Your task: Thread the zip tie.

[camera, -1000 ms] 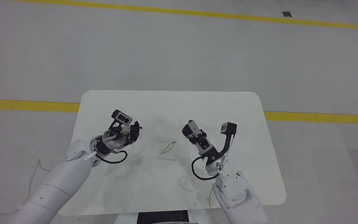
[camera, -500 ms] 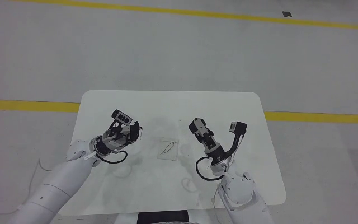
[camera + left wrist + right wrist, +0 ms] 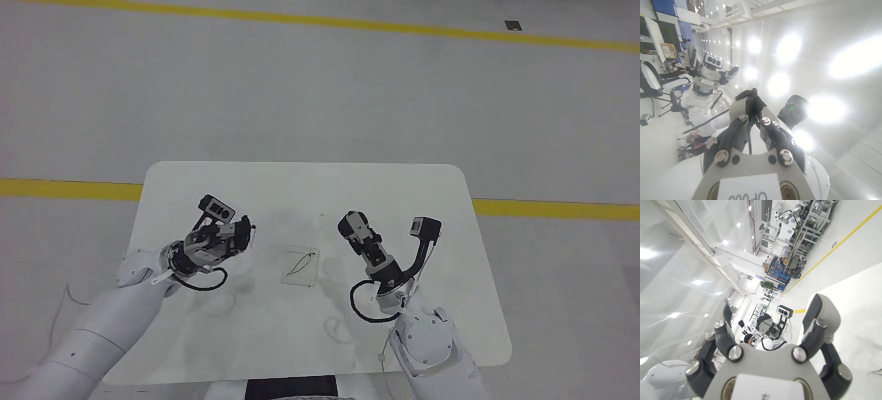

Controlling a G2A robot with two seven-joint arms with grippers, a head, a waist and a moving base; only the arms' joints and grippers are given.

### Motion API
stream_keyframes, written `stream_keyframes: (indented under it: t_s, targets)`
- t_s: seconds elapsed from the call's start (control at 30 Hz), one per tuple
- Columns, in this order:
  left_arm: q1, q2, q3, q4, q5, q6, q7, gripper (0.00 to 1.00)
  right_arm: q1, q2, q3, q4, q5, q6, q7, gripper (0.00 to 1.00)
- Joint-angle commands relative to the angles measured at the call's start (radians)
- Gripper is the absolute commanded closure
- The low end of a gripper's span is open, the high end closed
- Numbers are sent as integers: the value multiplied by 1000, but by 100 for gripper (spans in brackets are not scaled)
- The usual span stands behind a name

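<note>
My left gripper (image 3: pixel 753 94) is shut on a thin black zip tie (image 3: pixel 749 136), whose strand runs down between the fingers. A long black tail (image 3: pixel 706 122) sticks out to one side of them. In the top view the left gripper (image 3: pixel 240 235) hangs over the table's left half. My right gripper (image 3: pixel 349 222) is right of centre, open and holding nothing, and its fingers (image 3: pixel 815 306) stand wide apart in the right wrist view. Between the two arms a thin black curved strand (image 3: pixel 300 265) lies on a small clear sheet (image 3: pixel 290 278).
The white table (image 3: pixel 300 190) has rounded corners, with bare surface at the back and at the far right. Yellow floor lines (image 3: pixel 560 209) run behind it. The left wrist view also shows the right arm's gripper (image 3: pixel 728 75) farther off.
A second ago the right gripper was closer to the clear sheet; it has shifted a little to the right and away. Over the last half second nothing has moved. The left arm is still.
</note>
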Motion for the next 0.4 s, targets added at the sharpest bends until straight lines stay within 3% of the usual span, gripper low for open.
stream_keyframes:
  t_s: [0.0, 0.13, 0.23, 0.37]
  targets:
    - [28, 6, -47, -18, 59, 0, 21, 100, 0, 0, 0, 0, 0, 0, 0, 0]
    - [80, 16, -147, -54, 195, 0, 70, 100, 0, 0, 0, 0, 0, 0, 0, 0]
    - [132, 23, -234, -98, 358, 0, 136, 100, 0, 0, 0, 0, 0, 0, 0, 0]
    - [194, 22, -298, -121, 387, 0, 161, 100, 0, 0, 0, 0, 0, 0, 0, 0]
